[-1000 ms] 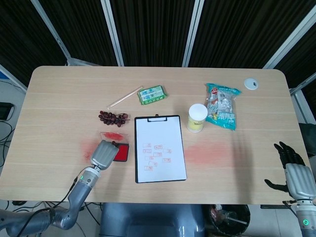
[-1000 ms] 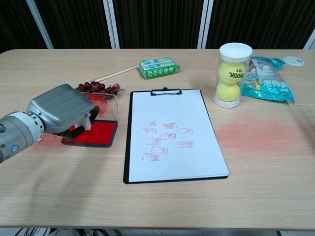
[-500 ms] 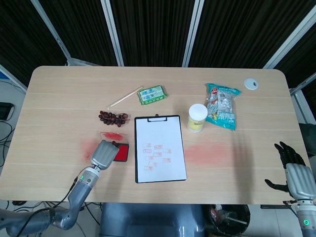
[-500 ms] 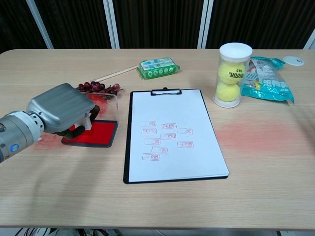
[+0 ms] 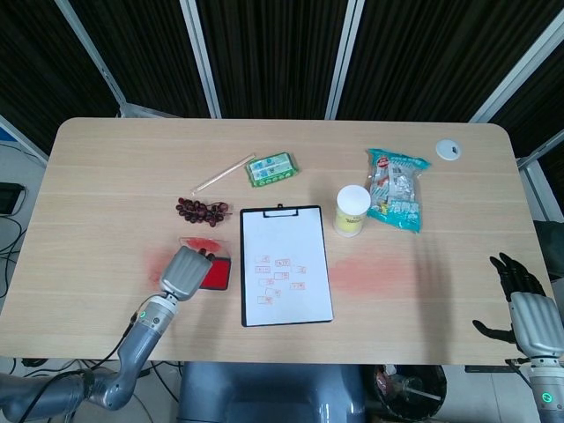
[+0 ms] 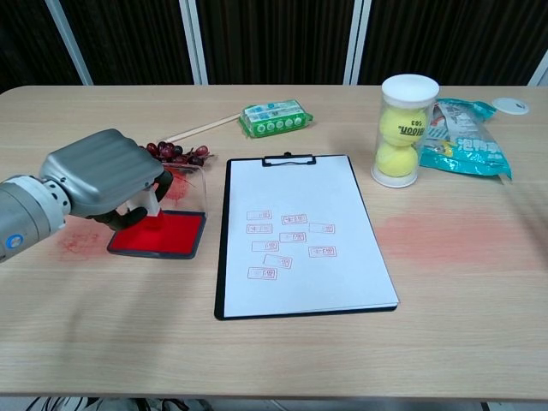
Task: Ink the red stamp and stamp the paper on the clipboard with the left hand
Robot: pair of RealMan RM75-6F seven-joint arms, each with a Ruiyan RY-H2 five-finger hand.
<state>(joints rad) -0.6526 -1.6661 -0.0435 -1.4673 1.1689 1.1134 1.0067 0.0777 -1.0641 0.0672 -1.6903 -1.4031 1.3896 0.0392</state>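
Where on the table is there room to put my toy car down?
The near edge in front of the clipboard is bare wood. So is the stretch right of it, below the tennis ball tube, though stained red. It is crowded on the left: the left robot hand holding the stamp over the ink pad, with grapes behind.

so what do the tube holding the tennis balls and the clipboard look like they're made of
The tube looks like clear glossy plastic: both yellow balls show through its wall, and a white cap, probably plastic, tops it. The clipboard shows a thin black matte edge and a dark clip, maybe metal; board material can't be told.
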